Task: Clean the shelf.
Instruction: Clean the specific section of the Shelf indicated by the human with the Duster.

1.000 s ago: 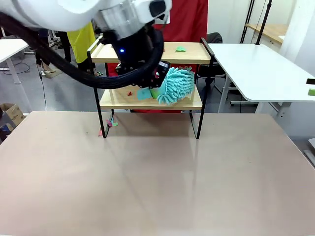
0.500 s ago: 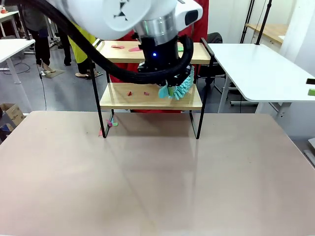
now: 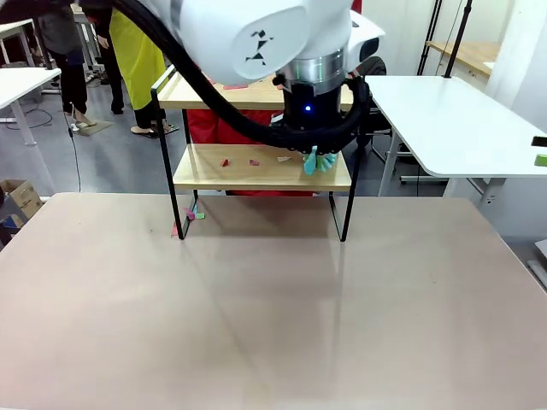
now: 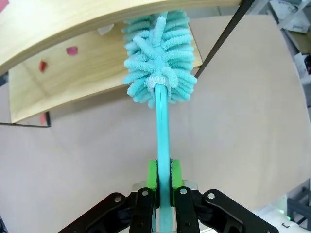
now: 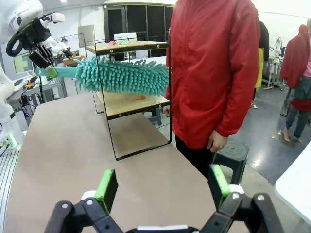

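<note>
Across the beige tabletop (image 3: pixel 273 325), the shelf (image 3: pixel 205 177) stands at the far edge, the left fingers (image 4: pixel 152 177) clamping a teal duster (image 4: pixel 158 63) over its lower board's right end, so a flat, light leftward sweep should best clear the red scraps (image 3: pixel 226 161), while the right fingers (image 5: pixel 108 187) hang spread, empty.

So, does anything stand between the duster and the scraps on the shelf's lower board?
Nothing visible does. The left gripper is shut on the teal duster, whose head sits between the two boards of the shelf near its right end. The red scraps lie to its left on bare wood.
</note>
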`<action>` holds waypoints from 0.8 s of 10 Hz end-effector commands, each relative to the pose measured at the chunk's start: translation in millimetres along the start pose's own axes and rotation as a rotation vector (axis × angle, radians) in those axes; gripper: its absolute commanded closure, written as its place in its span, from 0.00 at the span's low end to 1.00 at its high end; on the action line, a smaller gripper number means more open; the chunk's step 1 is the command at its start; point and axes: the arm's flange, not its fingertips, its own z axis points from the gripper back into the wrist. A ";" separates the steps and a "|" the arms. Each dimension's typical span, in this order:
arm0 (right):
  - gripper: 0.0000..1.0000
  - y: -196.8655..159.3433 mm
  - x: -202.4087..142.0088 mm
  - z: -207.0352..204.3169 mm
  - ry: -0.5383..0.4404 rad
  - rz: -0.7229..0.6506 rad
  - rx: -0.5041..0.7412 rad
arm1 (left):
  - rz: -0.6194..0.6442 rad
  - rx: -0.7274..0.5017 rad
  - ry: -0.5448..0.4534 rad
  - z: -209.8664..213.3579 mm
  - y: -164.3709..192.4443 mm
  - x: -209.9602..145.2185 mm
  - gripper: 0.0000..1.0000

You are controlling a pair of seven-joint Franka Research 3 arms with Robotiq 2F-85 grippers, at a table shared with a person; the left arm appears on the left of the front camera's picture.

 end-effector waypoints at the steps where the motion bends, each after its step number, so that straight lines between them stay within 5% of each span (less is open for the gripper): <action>1: 0.00 1.0 4.2 -1.5 0.001 0.008 0.002 | 0.033 -0.006 -0.008 -4.6 -15.1 9.5 0.87; 8: 0.00 1.0 4.2 -1.5 0.001 0.008 0.002 | 0.038 0.058 0.069 -44.9 -31.8 -4.2 0.87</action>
